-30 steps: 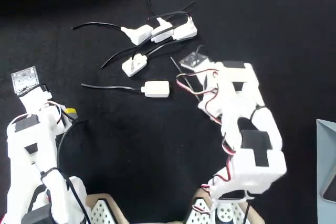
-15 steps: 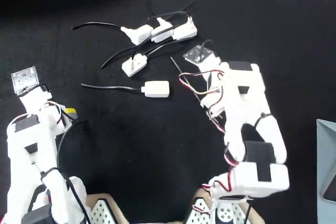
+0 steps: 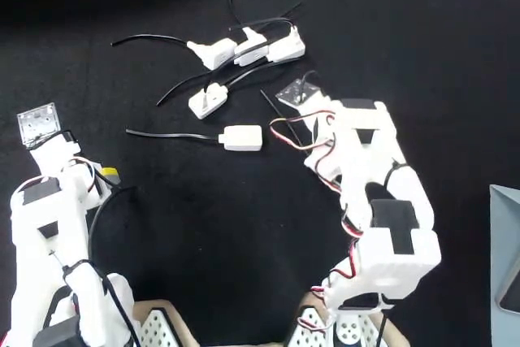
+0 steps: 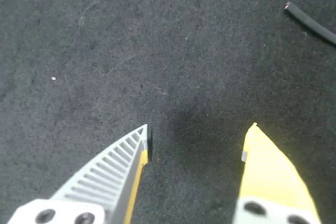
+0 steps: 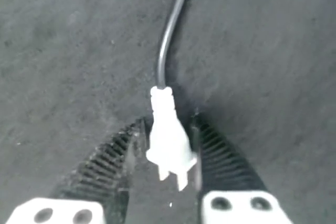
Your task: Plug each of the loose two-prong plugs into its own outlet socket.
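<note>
My right claw is closing on a small white plug. The plug sits right between the two fingers. Its two prongs point back toward the wrist, not out in front. Its thin dark cord runs away from the claw over the black table. Seen from above, this claw is low over the middle of the table.

Around it lie five white blocks with dark cords. I think these are the sockets, but I cannot see their holes from here. Three are bunched together on the far side. One is a little nearer. One lone block lies between my two arms.

My left claw is wide open with nothing in it. It hangs over bare table at the left side, well apart from the blocks.

So I think the pick-up step is still under way and the plug-in step comes next. The prongs face the wrong way for a straight push, so I would need to turn the plug toward a socket first. Then the prongs must line up with the holes. The blocks are loose and may slide, so I would want the left claw to hold one steady.
</note>
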`<state>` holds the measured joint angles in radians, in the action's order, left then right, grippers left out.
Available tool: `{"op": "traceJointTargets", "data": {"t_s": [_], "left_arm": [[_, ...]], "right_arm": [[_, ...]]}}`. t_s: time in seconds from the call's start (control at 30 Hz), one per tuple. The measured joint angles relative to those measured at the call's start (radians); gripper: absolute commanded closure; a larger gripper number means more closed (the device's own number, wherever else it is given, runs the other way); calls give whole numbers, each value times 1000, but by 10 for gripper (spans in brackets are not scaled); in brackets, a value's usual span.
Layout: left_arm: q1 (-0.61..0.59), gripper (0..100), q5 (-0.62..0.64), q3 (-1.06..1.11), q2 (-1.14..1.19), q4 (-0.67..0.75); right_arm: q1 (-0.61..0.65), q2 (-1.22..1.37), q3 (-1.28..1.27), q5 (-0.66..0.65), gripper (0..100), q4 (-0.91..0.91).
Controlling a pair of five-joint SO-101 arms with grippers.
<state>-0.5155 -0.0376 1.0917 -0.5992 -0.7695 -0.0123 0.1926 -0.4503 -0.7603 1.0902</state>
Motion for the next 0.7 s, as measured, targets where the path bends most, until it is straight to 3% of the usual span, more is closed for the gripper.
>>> {"op": "traceJointTargets", "data": {"t_s": [0.13, 0.37, 0.47, 0.57, 0.7], "left_arm": [[0, 712, 0, 0, 0, 0], [0, 712, -2, 0, 0, 0], [0, 712, -2, 0, 0, 0], [0, 712, -2, 0, 0, 0], [0, 712, -2, 0, 0, 0]], "right_arm": [[2, 2, -5, 0, 985, 0], [2, 3, -5, 0, 987, 0], [5, 3, -5, 0, 972, 0], [5, 3, -5, 2, 896, 2], [14, 6, 6, 3, 920, 60]]}}
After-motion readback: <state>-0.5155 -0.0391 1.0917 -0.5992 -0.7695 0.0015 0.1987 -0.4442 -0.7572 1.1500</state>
